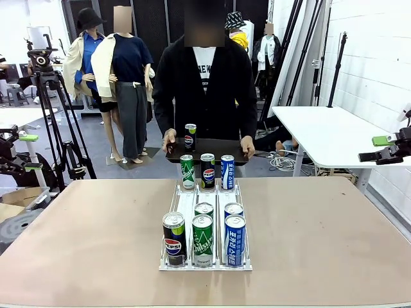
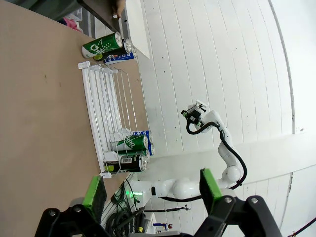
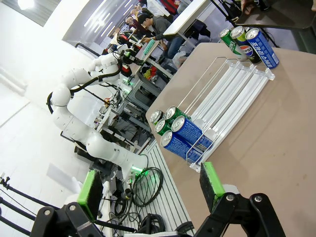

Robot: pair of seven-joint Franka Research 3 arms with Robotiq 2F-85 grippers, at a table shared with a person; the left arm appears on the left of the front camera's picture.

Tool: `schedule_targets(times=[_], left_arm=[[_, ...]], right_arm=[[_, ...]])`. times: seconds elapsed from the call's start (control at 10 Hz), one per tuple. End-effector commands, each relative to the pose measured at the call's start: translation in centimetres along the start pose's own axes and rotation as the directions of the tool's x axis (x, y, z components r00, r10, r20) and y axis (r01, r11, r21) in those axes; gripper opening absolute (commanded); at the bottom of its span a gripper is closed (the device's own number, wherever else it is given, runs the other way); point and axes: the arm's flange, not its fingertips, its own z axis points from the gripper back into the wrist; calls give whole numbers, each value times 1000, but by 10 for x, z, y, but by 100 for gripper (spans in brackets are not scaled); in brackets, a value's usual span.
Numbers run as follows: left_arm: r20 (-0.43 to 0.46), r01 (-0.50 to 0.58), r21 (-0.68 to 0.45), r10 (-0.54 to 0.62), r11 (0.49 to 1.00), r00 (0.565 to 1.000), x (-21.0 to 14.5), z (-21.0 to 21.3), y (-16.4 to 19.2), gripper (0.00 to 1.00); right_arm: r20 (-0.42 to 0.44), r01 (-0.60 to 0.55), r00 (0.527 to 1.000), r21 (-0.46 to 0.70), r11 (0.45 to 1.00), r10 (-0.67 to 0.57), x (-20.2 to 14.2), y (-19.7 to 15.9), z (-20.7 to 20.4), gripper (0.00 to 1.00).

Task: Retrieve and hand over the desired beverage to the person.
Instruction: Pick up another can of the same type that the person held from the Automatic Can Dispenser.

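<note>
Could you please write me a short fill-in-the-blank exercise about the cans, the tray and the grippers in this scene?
1. The lone can on the person's black tray is a ___ can.
2. In the white rack's front row, the green can stands between the Pepsi can and the ___ can.
3. The left gripper and the right gripper are both ___.
Missing words: Pepsi, blue, open.

Rack point(image 1: 187, 203) on table point(image 1: 321, 231), cans point(image 1: 203, 241) in it, person point(image 1: 205, 83) behind, holding tray point(image 1: 215, 149).
</note>
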Motion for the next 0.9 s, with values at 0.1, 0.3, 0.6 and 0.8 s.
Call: schedule_targets(times=[0.1, 0.3, 0.6, 0.8], left_arm=[[0, 6, -1, -6, 1000, 1000, -1, 1, -1, 100], [0, 6, -1, -6, 1000, 1000, -1, 1, -1, 100], [0, 6, -1, -6, 1000, 1000, -1, 1, -1, 100], [0, 6, -1, -6, 1000, 1000, -1, 1, -1, 100]], right_arm=[[4, -12, 1000, 7, 1000, 12, -1, 1, -2, 100], [4, -12, 1000, 7, 1000, 12, -1, 1, -2, 100], [4, -12, 1000, 7, 1000, 12, -1, 1, -2, 100], [4, -12, 1000, 7, 1000, 12, -1, 1, -2, 100]])
